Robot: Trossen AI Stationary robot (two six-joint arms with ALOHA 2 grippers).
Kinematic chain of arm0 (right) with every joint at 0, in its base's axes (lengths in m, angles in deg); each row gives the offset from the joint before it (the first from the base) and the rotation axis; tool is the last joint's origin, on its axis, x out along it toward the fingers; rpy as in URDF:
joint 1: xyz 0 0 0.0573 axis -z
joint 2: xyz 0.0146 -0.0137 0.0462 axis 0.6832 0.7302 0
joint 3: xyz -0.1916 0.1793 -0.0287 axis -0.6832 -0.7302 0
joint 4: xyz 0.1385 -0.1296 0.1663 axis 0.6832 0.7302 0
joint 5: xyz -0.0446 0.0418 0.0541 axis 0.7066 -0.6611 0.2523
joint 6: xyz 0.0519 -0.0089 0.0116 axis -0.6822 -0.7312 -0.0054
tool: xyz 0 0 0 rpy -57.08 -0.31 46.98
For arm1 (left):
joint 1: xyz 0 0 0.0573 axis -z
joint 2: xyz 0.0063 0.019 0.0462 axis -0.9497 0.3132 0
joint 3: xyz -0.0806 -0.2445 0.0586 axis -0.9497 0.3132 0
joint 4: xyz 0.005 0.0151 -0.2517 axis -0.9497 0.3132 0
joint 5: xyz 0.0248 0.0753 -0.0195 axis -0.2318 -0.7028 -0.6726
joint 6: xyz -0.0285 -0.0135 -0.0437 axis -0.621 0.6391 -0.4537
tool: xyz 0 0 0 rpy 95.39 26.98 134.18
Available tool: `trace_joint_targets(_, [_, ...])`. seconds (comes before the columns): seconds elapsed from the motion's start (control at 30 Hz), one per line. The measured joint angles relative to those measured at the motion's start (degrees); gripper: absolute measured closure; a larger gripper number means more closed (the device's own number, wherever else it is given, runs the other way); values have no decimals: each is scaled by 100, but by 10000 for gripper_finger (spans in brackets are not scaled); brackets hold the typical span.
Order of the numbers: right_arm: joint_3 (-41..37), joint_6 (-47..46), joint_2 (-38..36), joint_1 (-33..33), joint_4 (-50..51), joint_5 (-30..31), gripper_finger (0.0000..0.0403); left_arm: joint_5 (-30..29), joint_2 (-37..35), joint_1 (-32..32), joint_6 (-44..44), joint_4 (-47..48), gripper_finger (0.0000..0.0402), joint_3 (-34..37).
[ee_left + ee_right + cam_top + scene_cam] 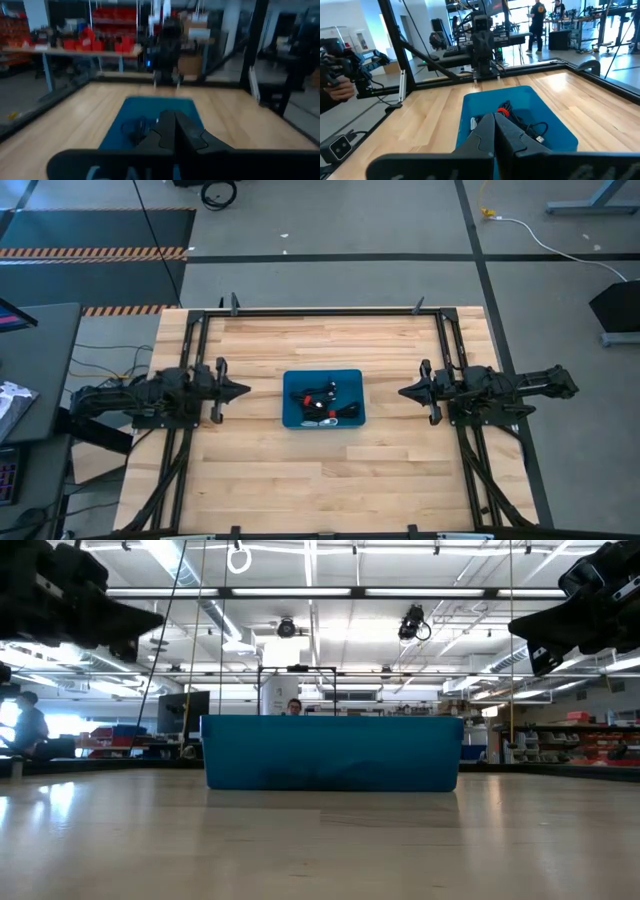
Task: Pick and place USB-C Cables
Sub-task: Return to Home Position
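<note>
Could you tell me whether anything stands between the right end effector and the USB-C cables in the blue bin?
Nothing visible on the table does. The right end effector hangs shut to one side of the blue bin; only the bin's own wall separates it from the USB-C cables inside.

The left arm [150, 395], left of the blue tray [290, 422], and the right arm [500, 388], right of it, are near-black and built of blocky jointed segments. The left gripper [245, 391] and right gripper [402, 392] taper to points facing the tray. Seen from the wrists, the fingers [165, 130] are angular, faceted dark plates pressed together. A broad bar [100, 162] before them carries pale, unreadable lettering.
</note>
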Motion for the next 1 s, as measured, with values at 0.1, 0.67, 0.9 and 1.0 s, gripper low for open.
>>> trace_joint_targets(0.1, [0,0,0,2,-1,9,400,-86,12,-4,33,208,398,0])
trace_joint_targets(0.67, [0,0,2,1,-2,27,399,-79,12,-4,38,-95,382,4])
trace_joint_targets(0.9, [0,0,2,2,-2,25,390,-79,12,-4,38,-97,383,4])
trace_joint_targets(1.0, [0,0,2,0,-2,25,389,-79,12,-4,39,-97,383,7])
